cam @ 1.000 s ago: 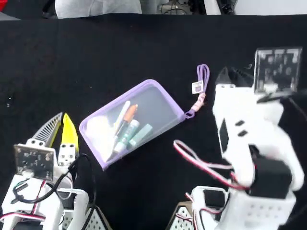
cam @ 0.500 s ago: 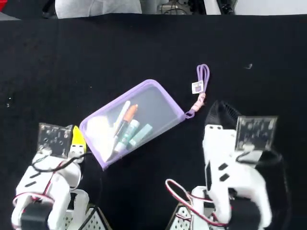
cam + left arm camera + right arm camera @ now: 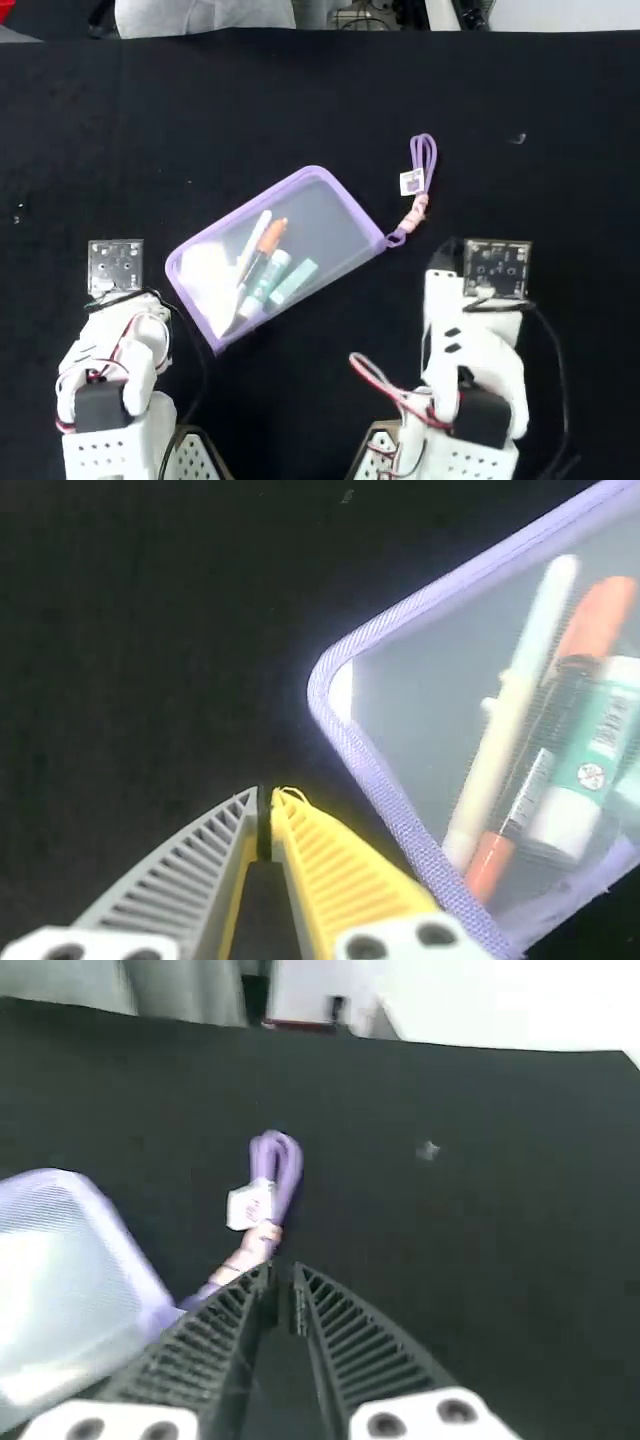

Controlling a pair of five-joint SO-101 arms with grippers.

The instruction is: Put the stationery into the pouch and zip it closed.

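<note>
Pincers both pressed together, pinching nothing. Pouch (image 3: 300,225) lies flat, mid worktop (image 3: 520,100), pens (image 3: 262,262) inside, looks zipped. Left pincer (image 3: 268,798) just beside pouch corner; right pincer (image 3: 283,1272) near strap (image 3: 423,158). Risk: right pincer catches strap, drags pouch. Zip end too small to see; any gap, pens slip out.

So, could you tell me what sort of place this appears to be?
Probably a robotics lab bench: a black-covered table, the left arm and right arm mounted at its near edge, and a purple pouch of pens laid out in front of them.
</note>
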